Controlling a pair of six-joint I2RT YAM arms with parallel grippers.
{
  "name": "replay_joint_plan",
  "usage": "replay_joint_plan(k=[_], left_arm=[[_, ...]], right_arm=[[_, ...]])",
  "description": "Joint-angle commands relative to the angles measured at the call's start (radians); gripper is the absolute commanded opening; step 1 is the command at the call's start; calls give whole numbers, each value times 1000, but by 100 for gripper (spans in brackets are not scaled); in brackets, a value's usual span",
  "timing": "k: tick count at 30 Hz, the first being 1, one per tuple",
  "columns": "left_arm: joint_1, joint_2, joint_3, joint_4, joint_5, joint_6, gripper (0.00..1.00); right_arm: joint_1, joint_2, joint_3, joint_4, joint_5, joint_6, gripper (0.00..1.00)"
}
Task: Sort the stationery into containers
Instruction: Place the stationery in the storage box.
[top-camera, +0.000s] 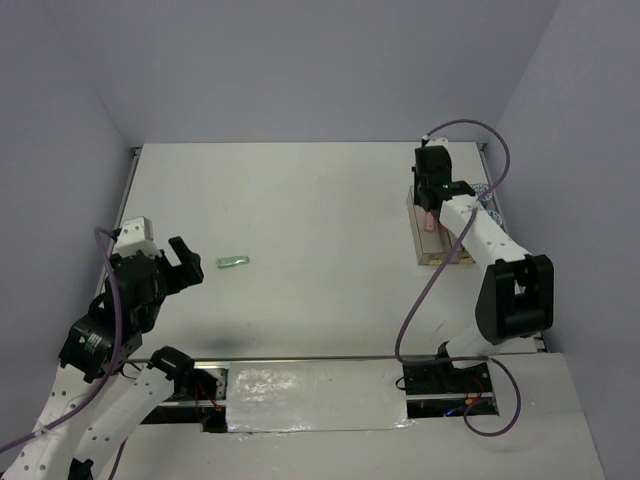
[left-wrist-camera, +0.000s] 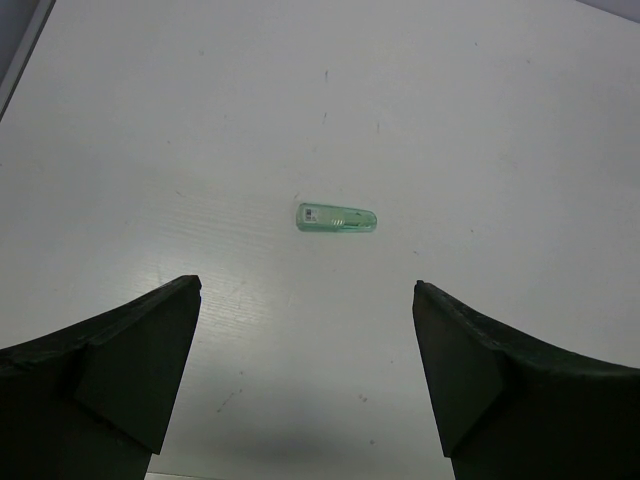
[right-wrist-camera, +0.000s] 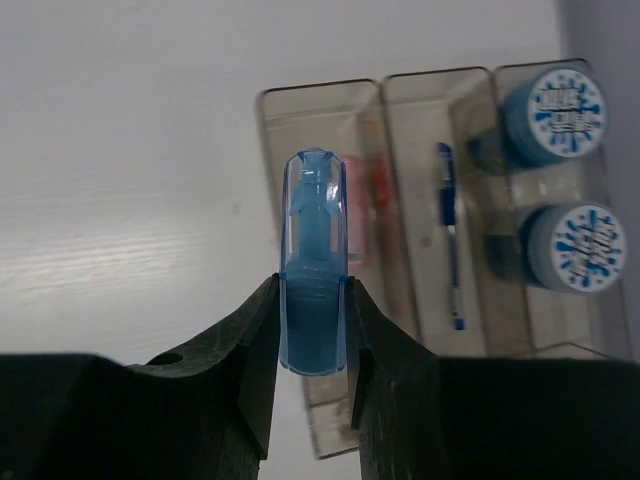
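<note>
My right gripper (right-wrist-camera: 312, 282) is shut on a small blue oblong piece (right-wrist-camera: 313, 200) and holds it above the left one of three joined clear bins (right-wrist-camera: 335, 425). That bin holds a pink piece (right-wrist-camera: 354, 215) and something red (right-wrist-camera: 381, 186). The middle bin holds a blue pen (right-wrist-camera: 450, 235). The right bin holds two blue-and-white rolls (right-wrist-camera: 553, 110). A green oblong piece (left-wrist-camera: 336, 219) lies on the table ahead of my open, empty left gripper (left-wrist-camera: 307, 286). In the top view the green piece (top-camera: 232, 262) lies just right of the left gripper (top-camera: 186, 262).
The bins (top-camera: 432, 252) stand at the right side of the white table, near its right edge, under the right gripper (top-camera: 432, 195). Grey walls close in the table on three sides. A silver strip (top-camera: 310, 395) runs along the near edge between the arm bases.
</note>
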Motion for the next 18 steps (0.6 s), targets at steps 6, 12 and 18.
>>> replay_joint_plan(k=[6,12,18], left_arm=[[6,-11,14,48,17,30,99],[6,-12,13,49,22,31,99],[6,-12,13,52,24,33,99]], right_arm=[[-107,115,108,-40,-15,-84,7],[-112,165,69,-24,-37,-69,9],[-112,149,43,-28,-61,-21,52]])
